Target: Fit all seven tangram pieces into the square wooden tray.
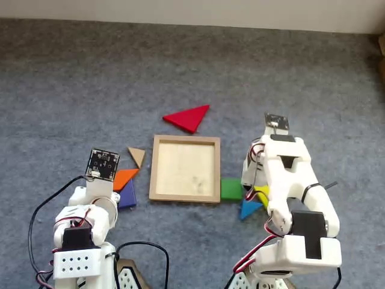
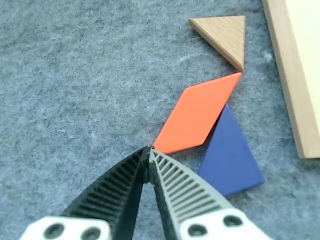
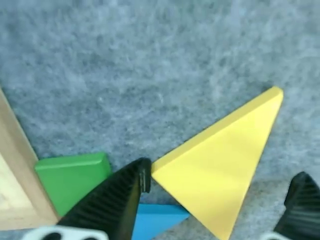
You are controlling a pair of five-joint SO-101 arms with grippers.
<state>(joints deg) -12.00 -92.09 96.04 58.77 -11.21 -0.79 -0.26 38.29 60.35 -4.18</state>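
Observation:
The square wooden tray lies in the middle with nothing inside. Left of it are a wood-coloured triangle, an orange parallelogram and a dark blue triangle. My left gripper is shut, its tips at the parallelogram's near corner. Right of the tray sit a green square, a yellow triangle and a light blue triangle. My right gripper is open low over the yellow triangle, one finger on each side. A red triangle lies beyond the tray.
Grey carpet covers the whole table. The left arm stands at the front left and the right arm at the front right, covering part of the yellow and light blue pieces from above. The tray's edge runs close to the dark blue triangle.

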